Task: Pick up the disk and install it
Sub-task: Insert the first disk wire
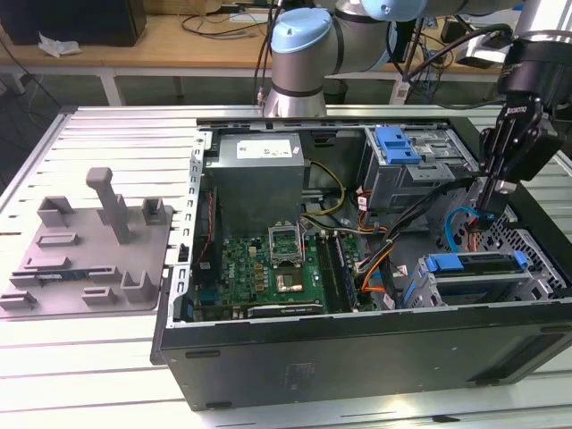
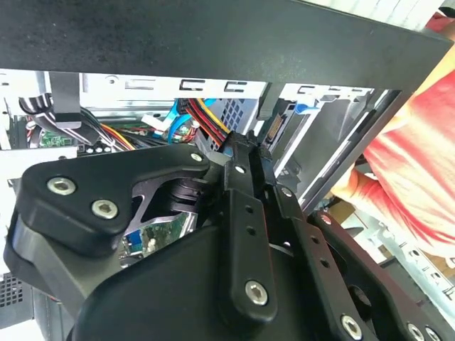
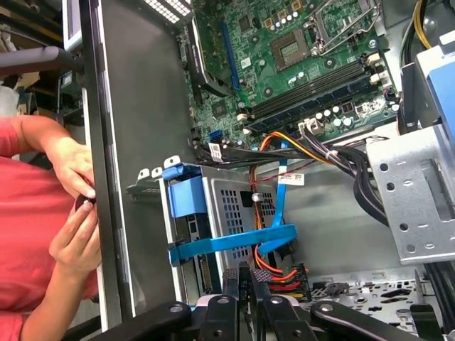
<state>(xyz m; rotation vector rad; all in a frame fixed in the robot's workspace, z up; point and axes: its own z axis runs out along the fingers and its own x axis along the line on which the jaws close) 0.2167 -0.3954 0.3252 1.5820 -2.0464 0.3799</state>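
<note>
The disk (image 1: 474,264), edged by its blue frame, lies in the lower drive cage at the exterior view's right end of the open computer case. In the first wrist view the disk's blue frame end (image 3: 186,196) shows at the cage mouth, with a blue flat cable (image 3: 234,241) running across the cage. My gripper (image 1: 490,213) hangs inside the case just above and behind that cage. Its black fingers (image 3: 231,278) are nearly closed, with a small gap between them. My gripper (image 2: 249,145) also points at the red, yellow and black cables near the cage.
A second drive cage with a blue latch (image 1: 398,144) sits at the case's back. The motherboard (image 1: 277,264) and power supply (image 1: 257,174) fill the middle. A grey fixture tray (image 1: 89,241) lies left of the case. A person's hands (image 3: 71,206) rest at the case wall.
</note>
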